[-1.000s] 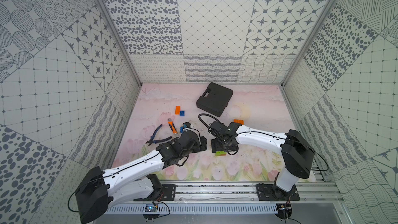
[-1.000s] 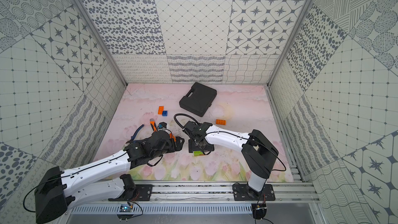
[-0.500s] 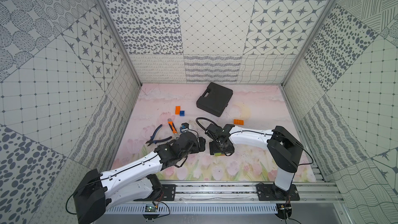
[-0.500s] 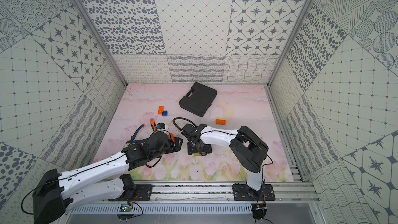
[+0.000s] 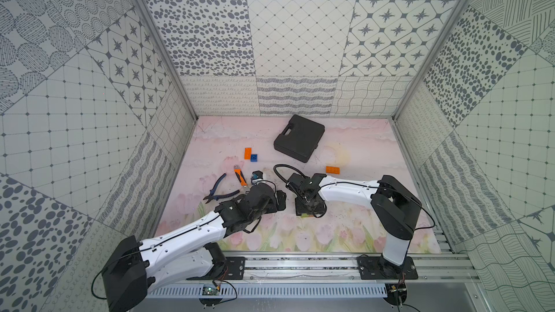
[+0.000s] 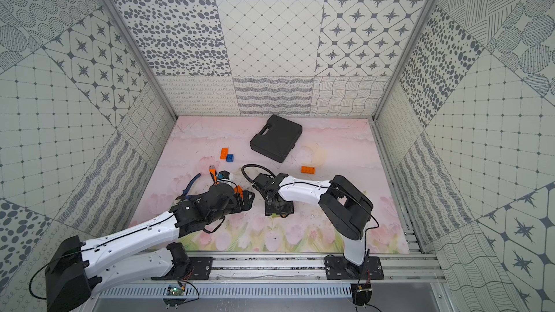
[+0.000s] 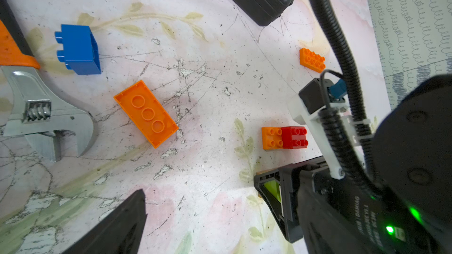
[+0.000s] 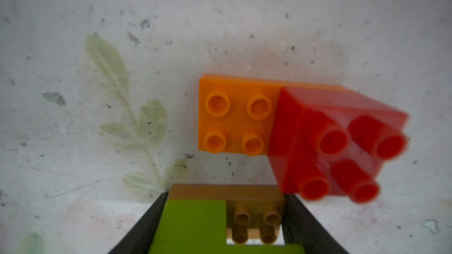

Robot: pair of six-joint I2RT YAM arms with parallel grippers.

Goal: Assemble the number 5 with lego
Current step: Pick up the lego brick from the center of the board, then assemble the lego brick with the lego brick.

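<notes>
Right pincer has narrowed around the green-and-brown bricks; I cannot confirm a grip; pickup likely. Left pincer wide open.

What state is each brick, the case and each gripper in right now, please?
black case, closed, lying flat.
blue brick, on its side.
large orange brick, upside down.
far orange brick, studs up.
red brick, stacked on an orange brick.
green-and-brown stack, between right gripper jaws; contact unclear.
left gripper, open, empty.
</notes>
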